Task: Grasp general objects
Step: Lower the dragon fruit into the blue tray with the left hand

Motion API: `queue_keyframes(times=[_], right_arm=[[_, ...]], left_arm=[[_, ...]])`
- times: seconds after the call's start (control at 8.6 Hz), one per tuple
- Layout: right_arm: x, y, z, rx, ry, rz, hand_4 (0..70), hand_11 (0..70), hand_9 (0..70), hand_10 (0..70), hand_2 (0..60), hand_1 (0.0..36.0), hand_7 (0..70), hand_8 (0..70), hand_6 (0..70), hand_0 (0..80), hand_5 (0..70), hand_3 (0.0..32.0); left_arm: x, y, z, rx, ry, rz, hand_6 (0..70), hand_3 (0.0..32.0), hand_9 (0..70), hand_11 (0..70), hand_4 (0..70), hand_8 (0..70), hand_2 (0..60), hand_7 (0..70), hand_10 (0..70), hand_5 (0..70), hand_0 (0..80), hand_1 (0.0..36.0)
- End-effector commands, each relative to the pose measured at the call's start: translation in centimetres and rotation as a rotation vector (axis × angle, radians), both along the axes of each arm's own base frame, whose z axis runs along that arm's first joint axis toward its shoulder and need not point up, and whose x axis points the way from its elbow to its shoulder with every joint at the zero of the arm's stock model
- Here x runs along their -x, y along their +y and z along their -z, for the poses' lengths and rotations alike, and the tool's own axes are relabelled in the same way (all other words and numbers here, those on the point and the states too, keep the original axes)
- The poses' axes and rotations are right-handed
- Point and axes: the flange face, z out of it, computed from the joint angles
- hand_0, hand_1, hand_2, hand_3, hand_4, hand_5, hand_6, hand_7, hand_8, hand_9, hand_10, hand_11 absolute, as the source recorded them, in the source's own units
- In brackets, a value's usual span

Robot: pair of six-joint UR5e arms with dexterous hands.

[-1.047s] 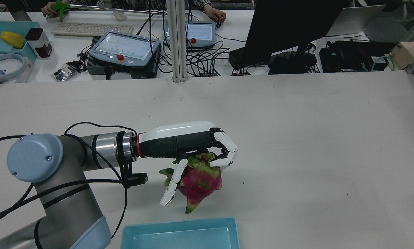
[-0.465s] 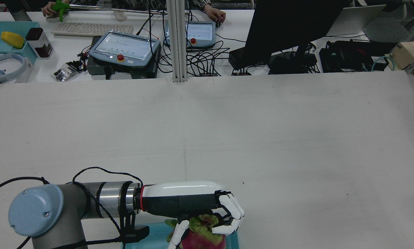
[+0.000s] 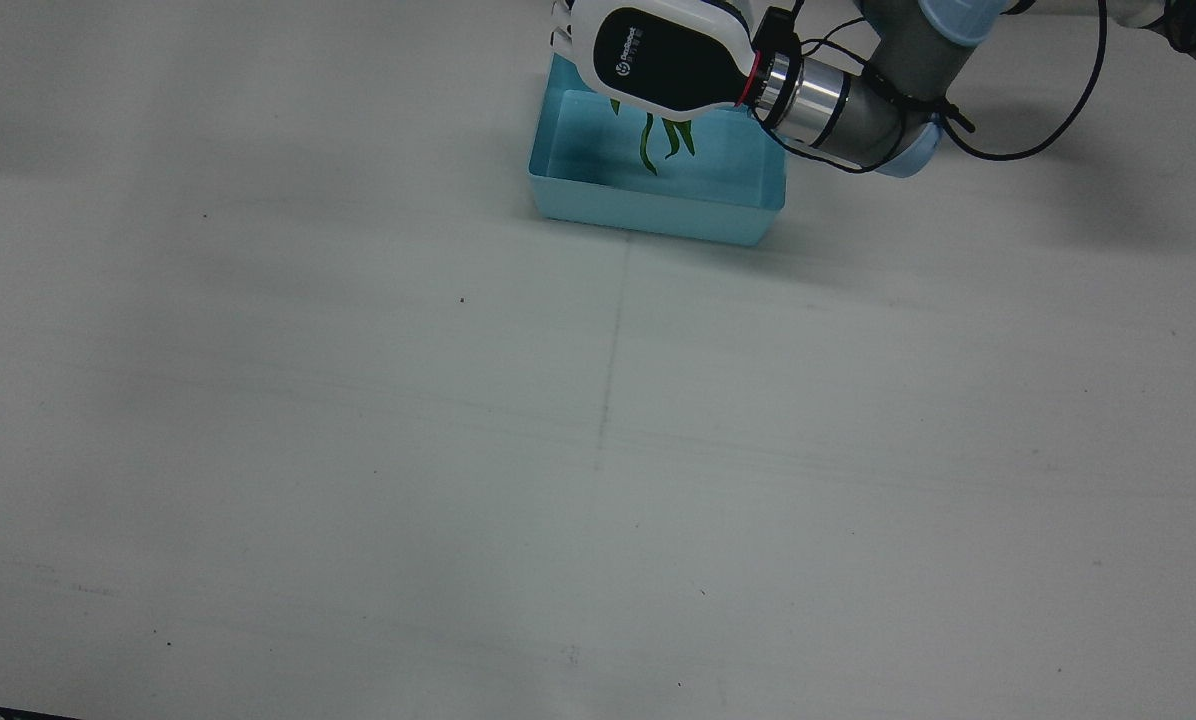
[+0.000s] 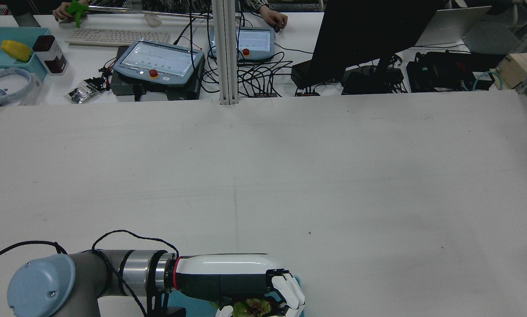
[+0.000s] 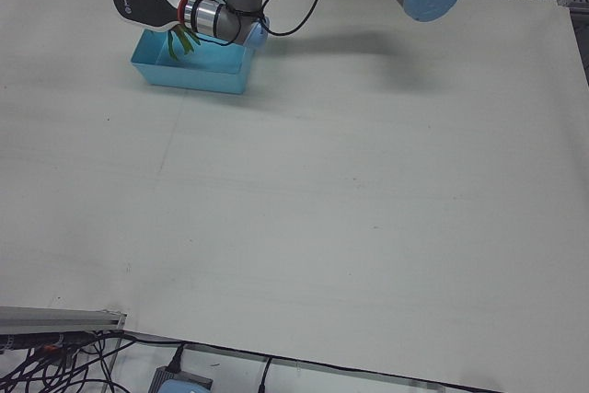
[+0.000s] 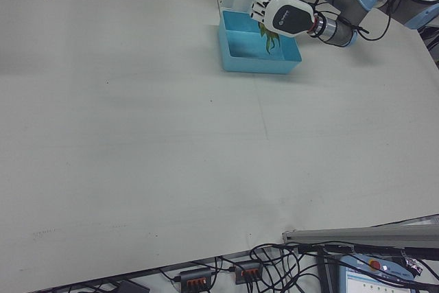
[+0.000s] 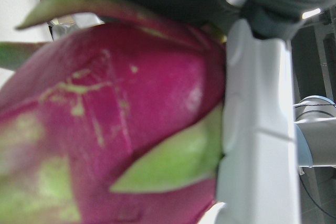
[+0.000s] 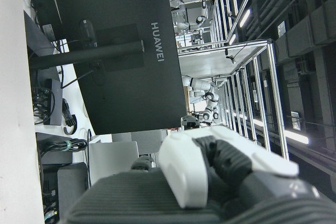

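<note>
My left hand [image 4: 241, 279] is shut on a pink dragon fruit with green scales [image 4: 252, 308] and holds it above the blue tray [image 3: 658, 210]. In the front view the hand [image 3: 658, 55] covers the fruit; only its green tips [image 3: 648, 145] hang into the tray. The left hand view is filled with the fruit [image 7: 105, 129] pressed against a white finger [image 7: 257, 129]. The left-front view shows the hand [image 5: 143, 2] over the tray [image 5: 193, 75]. Of my right hand, only part [image 8: 210, 177] shows in its own view, facing a black monitor; how its fingers stand is unclear.
The tray sits at the robot's edge of the white table [image 3: 598, 420]. Beyond the far edge stand a metal post [image 4: 226, 53], two teach pendants [image 4: 157, 66], a black monitor [image 4: 369, 31] and cables. A wooden block [image 4: 517, 70] is at the far right.
My left hand carried the dragon fruit from mid-table back towards the robot's edge, and it is now over the blue tray. The grip on the fruit is unchanged.
</note>
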Motion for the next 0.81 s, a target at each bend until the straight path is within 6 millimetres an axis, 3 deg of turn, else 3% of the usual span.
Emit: queue_keyframes(times=[0.0, 0.12, 0.23, 0.35, 0.47, 0.7], right_arm=[[0.0, 0.0, 0.1, -0.001, 0.0, 0.0, 0.0, 0.0, 0.0, 0.0, 0.0, 0.0, 0.0, 0.0, 0.0, 0.0, 0.0, 0.0], [0.0, 0.0, 0.0, 0.0, 0.0, 0.0, 0.0, 0.0, 0.0, 0.0, 0.0, 0.0, 0.0, 0.0, 0.0, 0.0, 0.0, 0.0], [0.0, 0.0, 0.0, 0.0, 0.0, 0.0, 0.0, 0.0, 0.0, 0.0, 0.0, 0.0, 0.0, 0.0, 0.0, 0.0, 0.0, 0.0], [0.0, 0.0, 0.0, 0.0, 0.0, 0.0, 0.0, 0.0, 0.0, 0.0, 0.0, 0.0, 0.0, 0.0, 0.0, 0.0, 0.0, 0.0], [0.0, 0.0, 0.0, 0.0, 0.0, 0.0, 0.0, 0.0, 0.0, 0.0, 0.0, 0.0, 0.0, 0.0, 0.0, 0.0, 0.0, 0.0], [0.0, 0.0, 0.0, 0.0, 0.0, 0.0, 0.0, 0.0, 0.0, 0.0, 0.0, 0.0, 0.0, 0.0, 0.0, 0.0, 0.0, 0.0]], left_arm=[[-0.7, 1.9, -1.1, -0.021, 0.024, -0.032, 70.0, 0.0, 70.0, 70.0, 44.2, 70.0, 60.0, 70.0, 70.0, 70.0, 80.0, 36.0], [-0.7, 2.0, -1.3, -0.021, 0.023, -0.032, 70.0, 0.0, 70.0, 70.0, 33.9, 70.0, 60.0, 70.0, 61.0, 70.0, 80.0, 36.0], [-0.6, 1.9, -1.9, -0.019, 0.015, -0.031, 58.7, 0.0, 62.2, 53.6, 25.4, 54.6, 60.0, 70.0, 35.8, 70.0, 80.0, 36.0], [-0.5, 1.9, -2.4, -0.016, 0.008, -0.031, 44.7, 0.0, 45.0, 46.3, 21.4, 41.7, 60.0, 66.0, 29.8, 70.0, 80.0, 36.0], [-0.4, 1.9, -2.9, -0.013, 0.0, -0.029, 33.5, 0.0, 33.3, 40.3, 17.9, 33.4, 60.0, 45.1, 25.0, 70.0, 80.0, 36.0], [-0.2, 1.9, -3.9, -0.007, -0.015, -0.028, 29.0, 0.0, 28.9, 36.1, 15.1, 30.4, 60.0, 36.0, 21.9, 70.0, 80.0, 36.0]])
